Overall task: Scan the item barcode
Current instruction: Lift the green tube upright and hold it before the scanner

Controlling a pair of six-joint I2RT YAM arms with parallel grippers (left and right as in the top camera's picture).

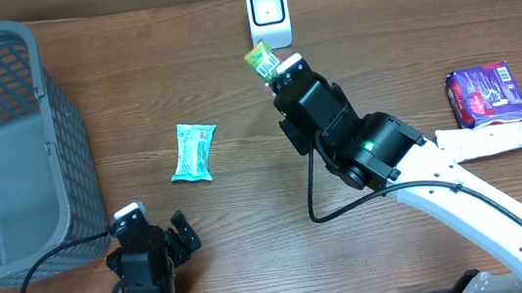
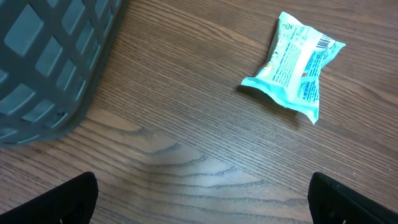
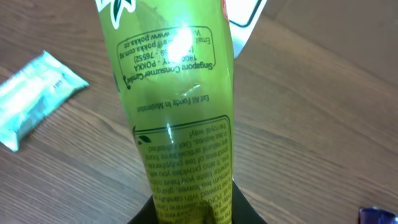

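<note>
Your right gripper (image 1: 279,71) is pinching the green packet (image 1: 259,61) up toward the scanner (image 1: 268,12) at twelve o'clock, likely offering it for reading; your left gripper (image 1: 157,224) is idling wide open.

Bright even light, soft shadows; glare on green packet (image 3: 177,118), slightly blurred.

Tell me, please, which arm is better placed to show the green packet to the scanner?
Right. The right arm holds the green packet in its jaws, close before the white scanner; the left arm sits near the basket, jaws open and empty.
</note>
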